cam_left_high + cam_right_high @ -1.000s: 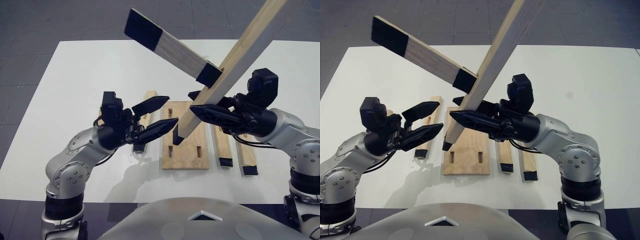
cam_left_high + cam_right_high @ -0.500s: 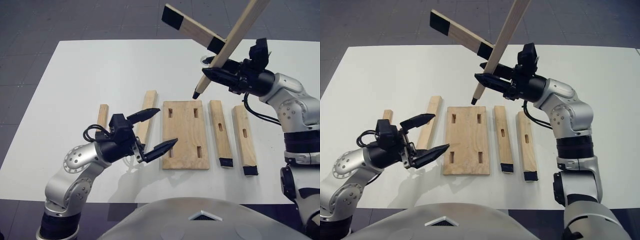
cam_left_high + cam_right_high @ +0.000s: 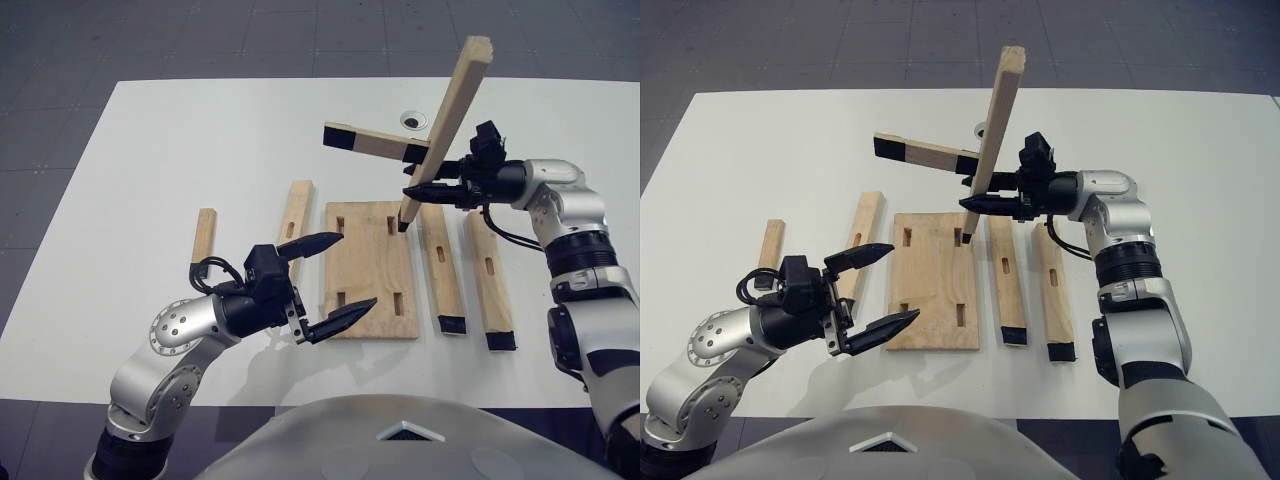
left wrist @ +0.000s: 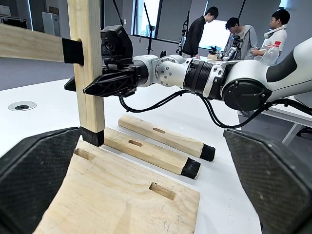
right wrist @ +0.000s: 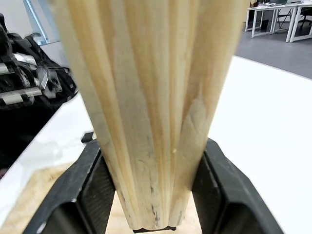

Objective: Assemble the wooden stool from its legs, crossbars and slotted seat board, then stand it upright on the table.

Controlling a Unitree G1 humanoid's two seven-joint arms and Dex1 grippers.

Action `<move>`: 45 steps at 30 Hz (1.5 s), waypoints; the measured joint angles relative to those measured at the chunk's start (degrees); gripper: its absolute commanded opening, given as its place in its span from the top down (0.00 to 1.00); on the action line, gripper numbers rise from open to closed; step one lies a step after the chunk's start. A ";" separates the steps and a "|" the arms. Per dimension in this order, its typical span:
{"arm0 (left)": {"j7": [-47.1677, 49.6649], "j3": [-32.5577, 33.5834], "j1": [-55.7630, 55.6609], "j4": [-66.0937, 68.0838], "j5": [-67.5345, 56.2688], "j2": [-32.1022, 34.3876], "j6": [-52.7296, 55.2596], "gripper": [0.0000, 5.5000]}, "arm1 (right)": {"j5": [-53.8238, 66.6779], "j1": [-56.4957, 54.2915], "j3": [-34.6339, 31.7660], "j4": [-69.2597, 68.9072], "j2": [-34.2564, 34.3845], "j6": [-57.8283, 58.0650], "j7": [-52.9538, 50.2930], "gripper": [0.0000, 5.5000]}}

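The slotted seat board [image 3: 368, 285] lies flat in the middle of the white table. My right gripper [image 3: 424, 190] is shut on a wooden leg [image 3: 447, 115] held nearly upright, its black-tipped foot at the board's far right slot. A black-ended crossbar [image 3: 368, 143] sticks out of that leg toward the left. In the right wrist view the leg [image 5: 146, 107] sits between the fingers [image 5: 80, 192]. My left gripper [image 3: 358, 268] hovers open over the board's near left part; the left wrist view looks between its pads [image 4: 34, 175] at the board [image 4: 117, 200] and the leg [image 4: 87, 73].
Two slotted legs [image 3: 441, 265] [image 3: 489, 280] lie right of the board. A slotted leg [image 3: 294, 215] and a short crossbar [image 3: 204, 235] lie to its left. A round cable hole [image 3: 411, 119] is at the table's far side.
My right arm has swung the leg and crossbar away from the camera and lowered its foot to the board's far right slot. My left gripper drew back toward the near edge, still open.
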 measured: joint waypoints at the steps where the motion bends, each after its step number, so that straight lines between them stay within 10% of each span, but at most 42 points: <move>1: -0.09 -0.07 0.02 -0.01 0.00 0.23 0.00 0.02 | -1.19 -0.61 0.00 1.73 0.36 -1.18 0.11 0.63; 45: -0.28 -1.52 1.45 -0.61 -0.06 2.63 -0.01 0.02 | -7.37 2.12 -1.98 12.52 6.20 -22.17 1.40 0.63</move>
